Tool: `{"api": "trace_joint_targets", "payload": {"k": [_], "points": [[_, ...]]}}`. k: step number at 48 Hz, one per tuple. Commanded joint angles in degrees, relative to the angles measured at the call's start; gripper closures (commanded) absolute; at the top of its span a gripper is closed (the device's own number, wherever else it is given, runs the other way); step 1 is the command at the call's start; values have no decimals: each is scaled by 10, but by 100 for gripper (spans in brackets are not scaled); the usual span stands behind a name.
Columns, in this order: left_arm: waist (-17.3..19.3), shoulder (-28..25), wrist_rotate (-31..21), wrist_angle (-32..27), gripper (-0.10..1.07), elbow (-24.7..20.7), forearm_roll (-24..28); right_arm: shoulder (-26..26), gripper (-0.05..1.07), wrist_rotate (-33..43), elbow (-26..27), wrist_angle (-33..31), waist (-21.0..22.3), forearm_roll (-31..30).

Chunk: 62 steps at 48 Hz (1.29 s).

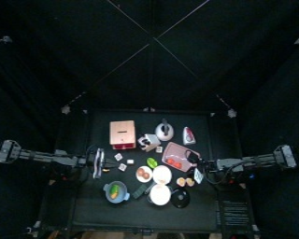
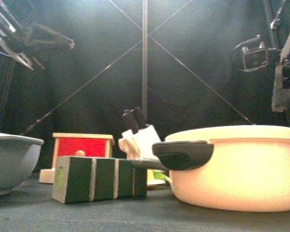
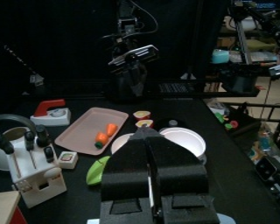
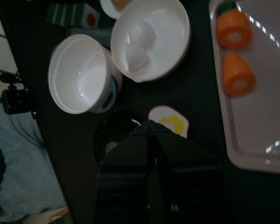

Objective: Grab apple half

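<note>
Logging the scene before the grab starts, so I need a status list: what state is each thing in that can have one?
left gripper: shut, holding nothing, raised above the table.
right gripper: shut, holding nothing, above the apple half.
apple half: lying cut face up on the table, untouched.
pink tray: flat, holding two carrot pieces.
white plate: flat, two brown food pieces on it.
white bowl: upright, two white eggs in it.

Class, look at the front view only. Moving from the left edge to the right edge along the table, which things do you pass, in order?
Grey bowl → red box → green striped block → white knife block → cream pot with dark handle.
</note>
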State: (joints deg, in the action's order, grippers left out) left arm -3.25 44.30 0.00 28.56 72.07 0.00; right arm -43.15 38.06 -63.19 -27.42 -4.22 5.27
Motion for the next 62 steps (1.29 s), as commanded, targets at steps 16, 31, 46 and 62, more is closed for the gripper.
{"api": "trace_joint_targets", "payload": {"k": [16,31,46,62], "points": [[-41,-2,2,34,89,5,1,22,77,179,26,-84,-70,-24],[-40,-2,2,37,62,21,-1,97,50,235,54,-81,-114,-116],[-40,-2,0,37,50,20,-2,148,15,235,54,-43,-113,-160],[-40,-2,1,37,48,26,-2,187,-1,233,57,-15,-107,-172]]}}
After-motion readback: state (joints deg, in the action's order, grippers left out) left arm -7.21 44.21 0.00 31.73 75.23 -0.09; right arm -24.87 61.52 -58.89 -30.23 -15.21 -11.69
